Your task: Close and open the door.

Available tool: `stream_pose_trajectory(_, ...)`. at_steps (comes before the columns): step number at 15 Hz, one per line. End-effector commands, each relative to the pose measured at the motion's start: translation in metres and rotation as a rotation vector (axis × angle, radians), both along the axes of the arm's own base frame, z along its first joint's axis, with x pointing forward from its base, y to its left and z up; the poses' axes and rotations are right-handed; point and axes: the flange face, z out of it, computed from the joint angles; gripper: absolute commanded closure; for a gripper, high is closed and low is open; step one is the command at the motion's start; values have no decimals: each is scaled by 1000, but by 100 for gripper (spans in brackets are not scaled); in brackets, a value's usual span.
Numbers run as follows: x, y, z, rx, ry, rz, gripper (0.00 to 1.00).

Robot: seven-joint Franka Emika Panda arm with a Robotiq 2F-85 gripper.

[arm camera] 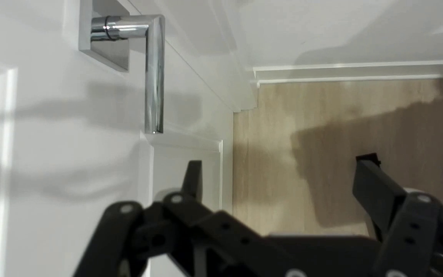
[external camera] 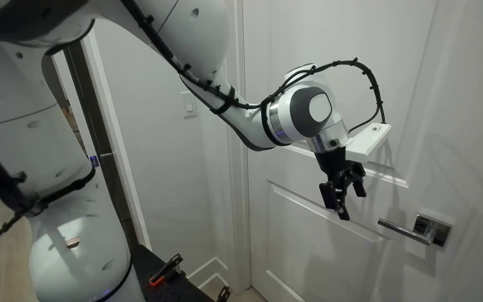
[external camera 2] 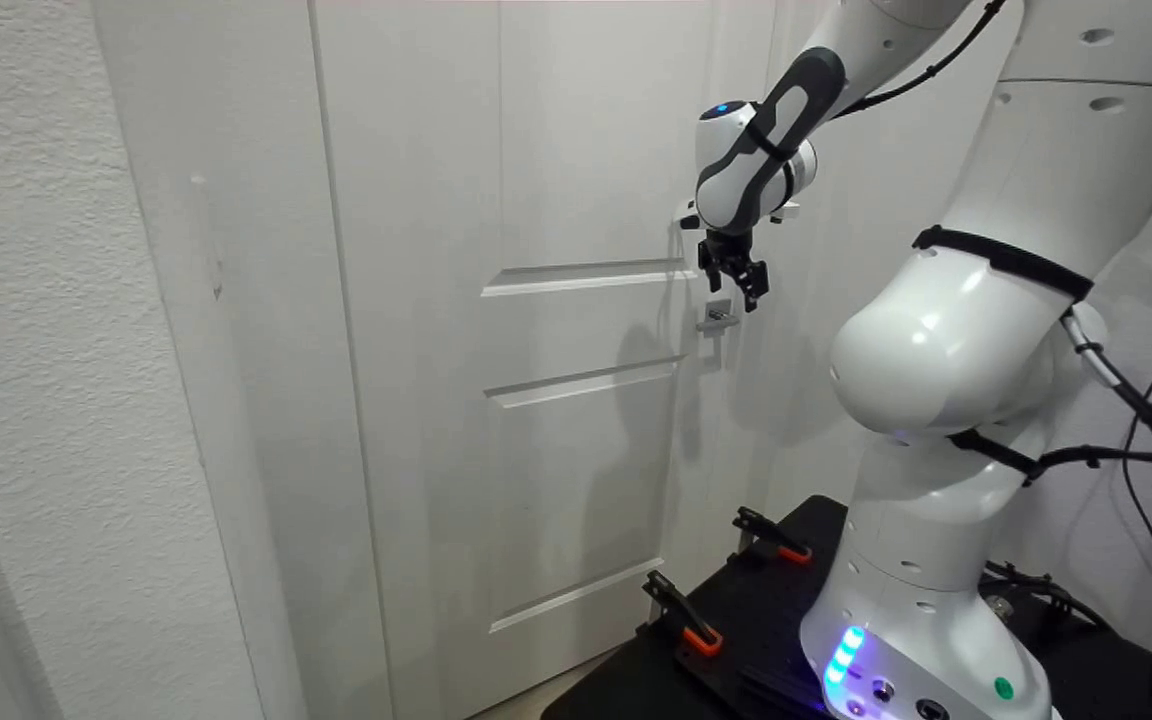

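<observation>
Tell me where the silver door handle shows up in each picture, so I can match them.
In an exterior view: the handle is at lower right, on the white door.
In an exterior view: the handle is small, right of centre, just above mid-height.
Wrist view: the handle is large, at upper left.
Shared landmark: the black gripper, higher than the handle in both exterior views and along the bottom of the wrist view.

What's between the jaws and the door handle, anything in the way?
Nothing that I can see. In the wrist view, the jaws stand open, apart from the handle on the door, with no object showing in the gap.
</observation>
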Motion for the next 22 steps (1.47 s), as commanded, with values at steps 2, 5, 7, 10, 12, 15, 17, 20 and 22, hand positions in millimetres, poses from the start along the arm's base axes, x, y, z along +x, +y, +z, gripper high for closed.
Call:
stream_pose_trajectory(2, 1, -16, -9, -31, -61, -51, 0)
stream_pose_trajectory(5, 1, -22, -19, -37, -97, -58, 0)
stream_pose_trajectory(7, 2, -27, -26, -50, -116, -58, 0)
stream_pose_trajectory(10, 3, -33, -38, -71, -147, -71, 0)
stream_pose_trajectory(12, 2, -37, -47, -83, -157, -82, 0)
stream_pose_trajectory(15, 1, -42, -60, -88, -166, -99, 0)
stream_pose_trajectory(17, 2, -44, -65, -91, -192, -99, 0)
stream_pose_trajectory(20, 7, -44, -73, -96, -235, -73, 0)
stream_pose_trajectory(22, 12, -47, -79, -100, -257, -68, 0)
